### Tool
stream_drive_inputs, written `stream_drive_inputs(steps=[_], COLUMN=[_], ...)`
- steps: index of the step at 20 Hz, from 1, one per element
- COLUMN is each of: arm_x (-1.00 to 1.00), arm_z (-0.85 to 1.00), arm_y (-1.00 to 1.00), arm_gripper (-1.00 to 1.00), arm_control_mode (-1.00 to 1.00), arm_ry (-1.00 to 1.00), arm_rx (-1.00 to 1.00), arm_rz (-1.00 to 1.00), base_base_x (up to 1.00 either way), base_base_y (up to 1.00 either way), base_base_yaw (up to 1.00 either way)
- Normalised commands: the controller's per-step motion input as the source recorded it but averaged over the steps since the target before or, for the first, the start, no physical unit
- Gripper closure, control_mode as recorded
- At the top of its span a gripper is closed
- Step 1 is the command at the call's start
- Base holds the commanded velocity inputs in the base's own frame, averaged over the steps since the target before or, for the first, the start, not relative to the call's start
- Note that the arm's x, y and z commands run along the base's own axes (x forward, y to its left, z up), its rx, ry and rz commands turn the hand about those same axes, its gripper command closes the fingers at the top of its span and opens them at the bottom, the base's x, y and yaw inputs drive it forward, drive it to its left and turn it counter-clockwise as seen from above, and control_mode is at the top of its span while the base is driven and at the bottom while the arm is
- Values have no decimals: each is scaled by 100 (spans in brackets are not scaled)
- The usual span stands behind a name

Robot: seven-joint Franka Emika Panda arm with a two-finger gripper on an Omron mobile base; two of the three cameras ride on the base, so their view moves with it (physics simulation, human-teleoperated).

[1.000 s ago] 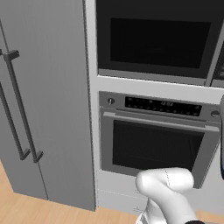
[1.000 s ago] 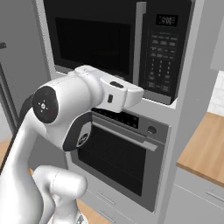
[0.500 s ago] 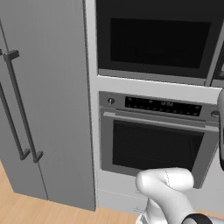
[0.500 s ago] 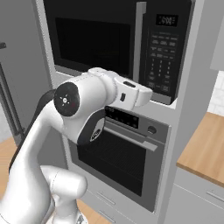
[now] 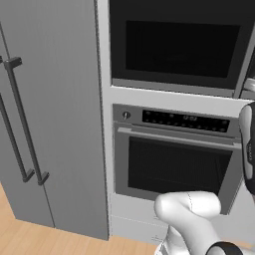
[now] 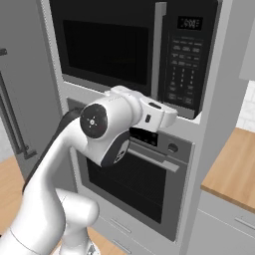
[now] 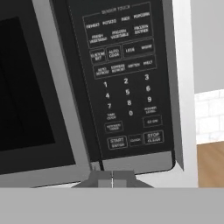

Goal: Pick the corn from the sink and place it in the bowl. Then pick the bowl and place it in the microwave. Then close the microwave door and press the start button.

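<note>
The microwave (image 6: 107, 45) sits built into the wall column, and the microwave door (image 7: 26, 87) is shut, its steel bar handle (image 6: 159, 50) upright beside the dark button panel (image 7: 124, 74). The door glass is dark and nothing shows behind it. In the hand view my gripper (image 7: 112, 178) is shut on nothing, fingertips pressed together just below the panel's bottom edge, a little under the start button (image 7: 117, 142). In the right base view my white hand (image 6: 160, 113) reaches toward the panel's lower end. The corn, the sink and the bowl are out of view.
A larger oven (image 5: 174, 164) with a horizontal handle (image 6: 149, 155) sits right under the microwave. A grey fridge (image 5: 50, 114) with long bar handles stands to the left. A wooden counter (image 6: 234, 164) lies to the right, and the floor (image 5: 45, 239) is wood.
My elbow has swung to the right and the hand has edged closer to the button panel. The gripper has stayed shut and the base has not moved.
</note>
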Motion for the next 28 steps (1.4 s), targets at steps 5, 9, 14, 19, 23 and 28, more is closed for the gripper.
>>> stream_drive_inputs(steps=[5, 9, 14, 19, 23, 28], arm_x=[29, 23, 17, 19, 27, 25], arm_z=[-6, 0, -4, -14, -5, -1], arm_y=[-20, -23, -14, -5, 0, -4], arm_gripper=[100, 100, 100, 100, 100, 100], arm_control_mode=[-100, -100, -100, -100, -100, -100], arm_ry=[0, 0, 0, 0, 0, 0], arm_rx=[0, 0, 0, 0, 0, 0], arm_rz=[0, 0, 0, 0, 0, 0], base_base_x=[0, 0, 0, 0, 0, 0], base_base_y=[0, 0, 0, 0, 0, 0], base_base_yaw=[0, 0, 0, 0, 0, 0])
